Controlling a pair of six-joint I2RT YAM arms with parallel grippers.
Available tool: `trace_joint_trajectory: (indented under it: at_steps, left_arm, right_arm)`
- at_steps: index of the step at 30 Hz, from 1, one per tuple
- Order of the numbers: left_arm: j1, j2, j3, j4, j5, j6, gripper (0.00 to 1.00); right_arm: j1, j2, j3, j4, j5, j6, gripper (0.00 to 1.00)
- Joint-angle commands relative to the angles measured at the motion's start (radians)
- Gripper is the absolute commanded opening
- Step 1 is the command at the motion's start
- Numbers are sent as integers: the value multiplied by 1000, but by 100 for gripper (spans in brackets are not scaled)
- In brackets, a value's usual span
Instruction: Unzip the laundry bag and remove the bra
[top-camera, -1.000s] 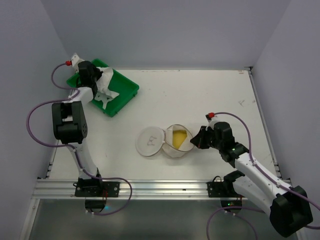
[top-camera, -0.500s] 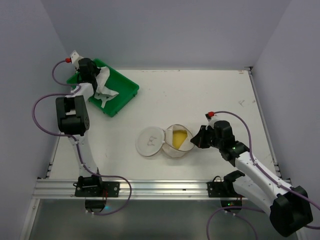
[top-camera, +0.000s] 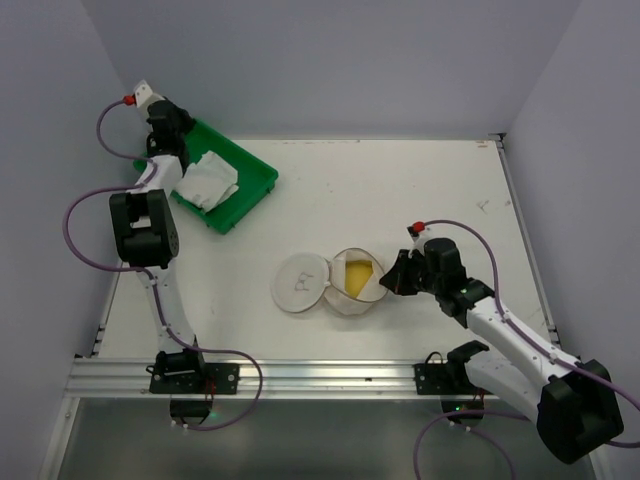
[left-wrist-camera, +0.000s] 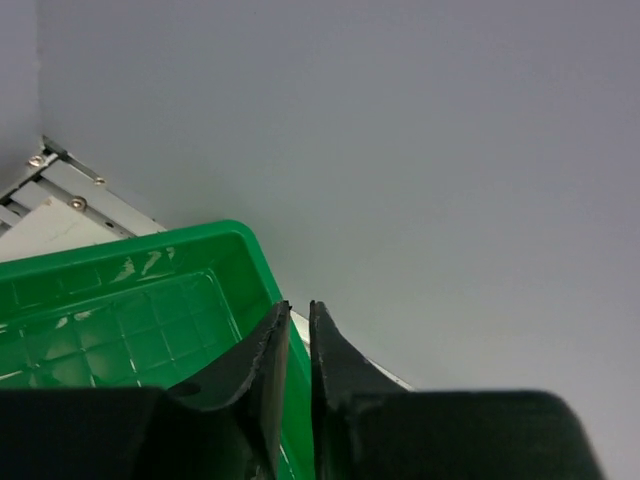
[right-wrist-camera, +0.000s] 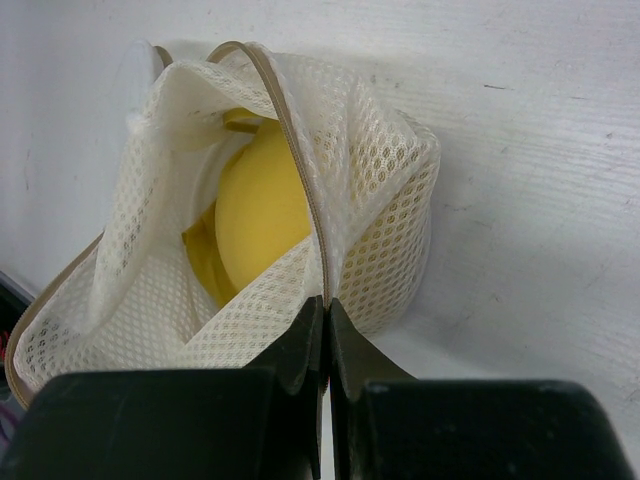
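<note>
The cream mesh laundry bag (top-camera: 350, 298) lies unzipped in the middle of the table. Its round lid (top-camera: 300, 282) with the black line-drawing is flipped open to the left. The yellow bra (top-camera: 358, 275) sits inside the bag. My right gripper (top-camera: 398, 278) is shut on the bag's zip rim at its right side. In the right wrist view my right gripper (right-wrist-camera: 326, 305) pinches the rim of the mesh (right-wrist-camera: 385, 190), with the bra (right-wrist-camera: 262, 210) behind it. My left gripper (top-camera: 160, 125) is just starting to open and empty above the back-left corner of the green tray; in its wrist view my left gripper (left-wrist-camera: 293, 310) holds nothing.
The green tray (top-camera: 258, 172) stands at the back left and also shows in the left wrist view (left-wrist-camera: 120, 310). A white cloth (top-camera: 208, 180) lies in it. Grey walls close in the back and both sides.
The white cloth that hung at my left gripper now lies in the green tray. My left gripper has moved up and back. My right gripper and the bag have stayed in place.
</note>
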Motion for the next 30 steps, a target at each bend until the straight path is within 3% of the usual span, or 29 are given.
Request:
trace_joint_trajectory:
  at_steps: [1, 3, 6, 10, 12, 13, 16, 21, 27, 30]
  left_arm:
    - [2, -37, 2, -15, 77, 34, 19]
    - [2, -80, -33, -70, 86, 37, 36]
    - [-5, -178, -111, -142, 114, 63, 54]
    - [-79, -370, -231, -274, 131, 135, 70]
    - [-192, -483, -266, -426, 132, 152, 75]
    - [-235, -525, -280, -460, 140, 178, 75]
    - [-500, -657, -338, -574, 117, 192, 75]
    - [-753, -755, -428, -716, 137, 183, 81]
    - [-1013, -707, -434, -789, 108, 142, 82]
    - [-1103, -660, -428, -786, 94, 100, 71]
  right_arm:
    - [4, 0, 39, 38, -30, 1, 0]
    - [4, -3, 36, 38, -33, 1, 0]
    - [2, -12, 35, 38, -35, 0, 1]
    - [4, -21, 44, 23, -19, -2, 1]
    - [5, -35, 47, 23, -2, -3, 0]
    - [4, -40, 47, 24, 1, -6, 0]
    - [4, -58, 52, 26, 10, -9, 0]
    - [4, -90, 49, 27, 11, -11, 0]
    - [4, -129, 55, -5, 33, -16, 0]
    - [4, -161, 42, -25, 45, -13, 0]
